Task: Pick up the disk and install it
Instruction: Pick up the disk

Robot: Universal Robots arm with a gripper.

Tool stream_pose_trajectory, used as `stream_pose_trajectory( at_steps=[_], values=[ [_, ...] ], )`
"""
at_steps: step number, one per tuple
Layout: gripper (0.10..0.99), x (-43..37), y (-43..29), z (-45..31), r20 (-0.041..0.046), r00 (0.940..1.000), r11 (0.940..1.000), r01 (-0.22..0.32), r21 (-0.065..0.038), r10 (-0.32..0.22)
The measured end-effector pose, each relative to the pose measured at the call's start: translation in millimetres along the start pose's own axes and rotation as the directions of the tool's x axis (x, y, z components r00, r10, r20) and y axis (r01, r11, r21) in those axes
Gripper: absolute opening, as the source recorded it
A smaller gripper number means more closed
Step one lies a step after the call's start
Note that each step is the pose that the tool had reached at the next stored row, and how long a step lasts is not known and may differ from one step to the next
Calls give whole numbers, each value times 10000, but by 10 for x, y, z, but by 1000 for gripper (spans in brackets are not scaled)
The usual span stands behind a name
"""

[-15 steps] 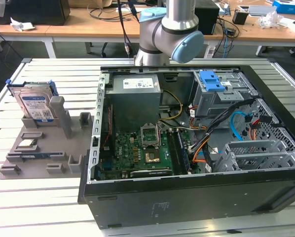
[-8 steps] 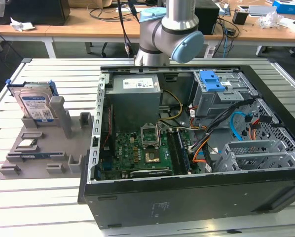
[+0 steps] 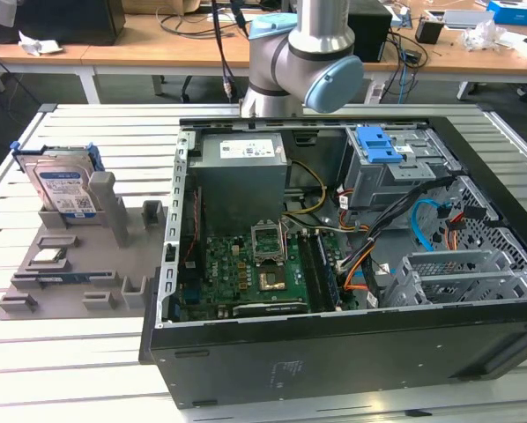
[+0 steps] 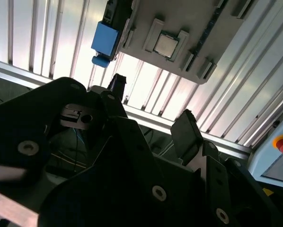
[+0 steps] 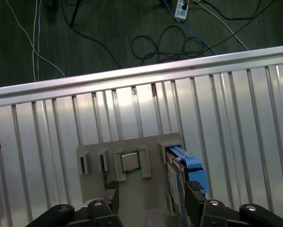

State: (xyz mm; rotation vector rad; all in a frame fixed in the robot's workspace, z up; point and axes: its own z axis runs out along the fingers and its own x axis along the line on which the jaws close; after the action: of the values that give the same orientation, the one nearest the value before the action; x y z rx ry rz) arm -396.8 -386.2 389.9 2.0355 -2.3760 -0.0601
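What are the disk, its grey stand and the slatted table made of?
The disk: seemingly metal body, dull silver sheen, glossy paper-like label, in a blue caddy, probably plastic. The grey stand: likely matte plastic, uniformly dull, moulded slots. The table: apparently aluminium, pale ribbed slats glinting with reflections.

Slatted metal table (image 3: 70, 374), grey parts tray (image 3: 92, 257); open computer case (image 3: 334, 357) alongside

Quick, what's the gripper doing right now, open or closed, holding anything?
Gripper: open, fingers apart, holding nothing. The disk stands upright in the grey holder.
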Motion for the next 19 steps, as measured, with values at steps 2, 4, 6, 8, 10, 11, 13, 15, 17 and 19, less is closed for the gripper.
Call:
stream_pose_trajectory(
  at_steps=[2,4,6,8,10,11,13,15,17,19],
  values=[
    [663,-12,1,8,0,10000,10000,0,0,0],
    [663,-22,1,14,-1,10000,10000,1,-2,-1],
    [663,-41,0,21,-2,10000,10000,0,-3,0],
    [663,-87,-6,34,-1,10000,10000,0,-4,0],
    [663,-140,-14,44,-1,10000,10000,1,-5,-1],
    [663,-169,-18,50,-2,10000,10000,1,-7,-1],
    [663,-222,-34,68,-2,10000,10000,0,-9,0],
    [663,-249,-50,84,-4,10000,10000,0,-15,0],
    [663,-318,-166,293,-10,10000,10000,-6,-56,6],
    [663,-450,-244,488,-23,10000,9999,77,-70,-77]
  ],
)
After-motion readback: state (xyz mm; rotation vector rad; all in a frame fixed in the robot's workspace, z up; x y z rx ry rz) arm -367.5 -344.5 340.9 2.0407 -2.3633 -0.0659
